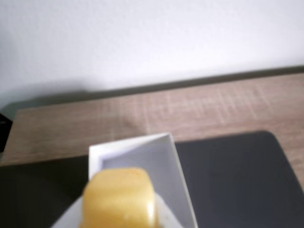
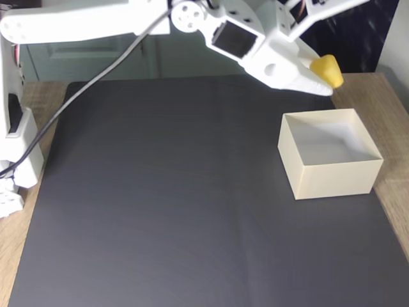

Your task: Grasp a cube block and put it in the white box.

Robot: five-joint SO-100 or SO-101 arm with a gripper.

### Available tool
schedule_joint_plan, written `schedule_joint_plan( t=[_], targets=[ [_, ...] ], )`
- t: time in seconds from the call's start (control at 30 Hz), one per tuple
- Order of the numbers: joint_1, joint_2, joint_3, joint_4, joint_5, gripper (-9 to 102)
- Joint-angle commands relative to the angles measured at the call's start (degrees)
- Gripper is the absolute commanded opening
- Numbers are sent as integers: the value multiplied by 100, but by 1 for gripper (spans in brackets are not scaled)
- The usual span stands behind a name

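In the fixed view the yellow cube block (image 2: 328,70) hangs in the air at the tip of my white gripper (image 2: 324,78), which is shut on it. It is held just beyond the far rim of the white box (image 2: 329,176), near the box's right half. The box stands open-topped on the right side of the black mat, and nothing lies on its floor. The wrist view shows the cube block (image 1: 119,197) large and blurred at the bottom edge, with a corner of the white box (image 1: 176,164) right behind it.
A black mat (image 2: 160,192) covers most of the wooden table (image 2: 390,96). The arm's base (image 2: 16,147) and a dark cable (image 2: 83,93) are at the left. In the wrist view a pale wall (image 1: 152,42) rises behind the table's far edge.
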Motion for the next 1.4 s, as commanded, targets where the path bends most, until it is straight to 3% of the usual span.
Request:
schedule_joint_plan(
  t=[0.0, 0.63, 0.97, 1.37],
  targets=[
    [88, -185, -448, -316, 9, 0],
    [-53, -1389, -1283, -606, 105, 0],
    [-70, -1371, -1283, -571, 88, 13],
    [-18, -1274, -1230, -527, 88, 19]
  ],
)
